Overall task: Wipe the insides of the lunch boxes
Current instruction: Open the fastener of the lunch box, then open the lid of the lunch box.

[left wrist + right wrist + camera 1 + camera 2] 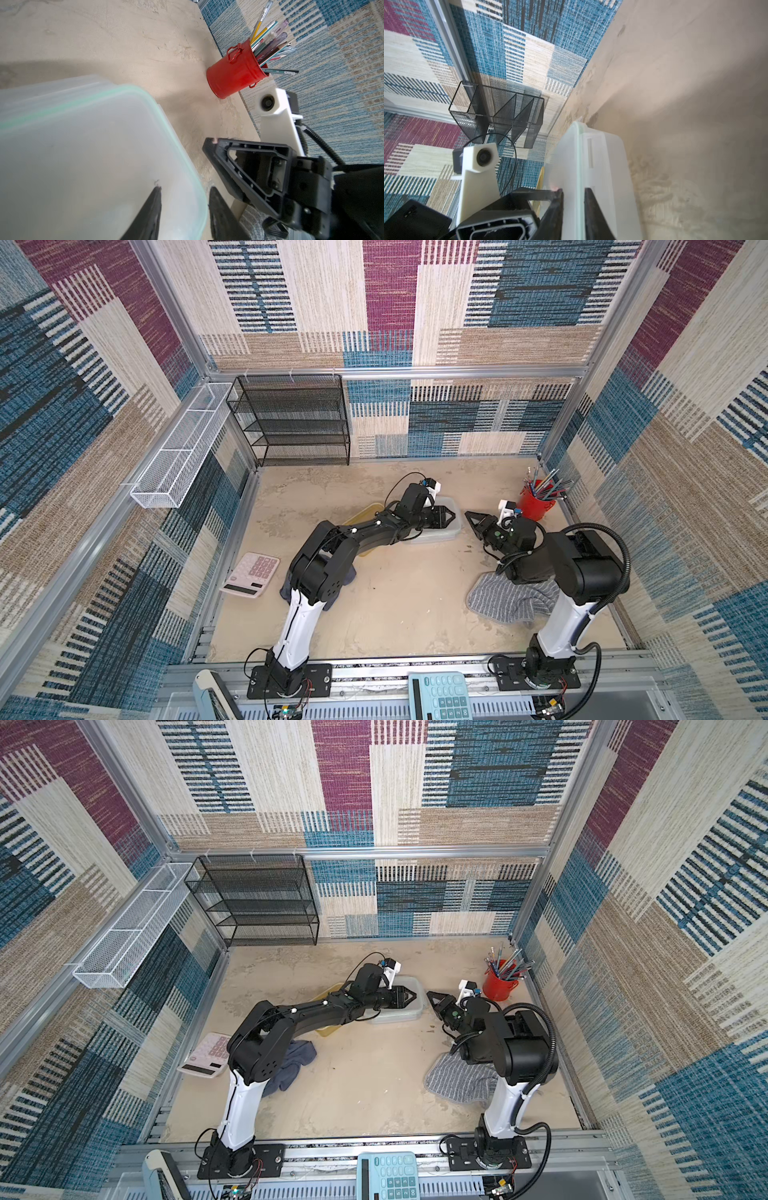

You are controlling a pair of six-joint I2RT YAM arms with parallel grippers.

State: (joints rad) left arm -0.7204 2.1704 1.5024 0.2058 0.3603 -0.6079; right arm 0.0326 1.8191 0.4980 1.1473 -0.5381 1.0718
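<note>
Frosted clear rectangular plastic lunch box (440, 536) on counter (395, 605), rim straddled by left hand (452, 516), jaws parted, grip unclear. Translucent amber plastic lunch box (365, 515) alongside, mostly under left arm (320, 556). Red metal cup (536, 504) holding pens (548, 487). Right hand (468, 514) near clear box, narrowly open, empty.

Bright, even light in both top views, walls (395, 302) bowing at the edges; soft shadows on the tabletop (415, 605); wrist views smeared up close, the clear lunch box (83, 145) blurred; gloss shining on the red cup (232, 76).
</note>
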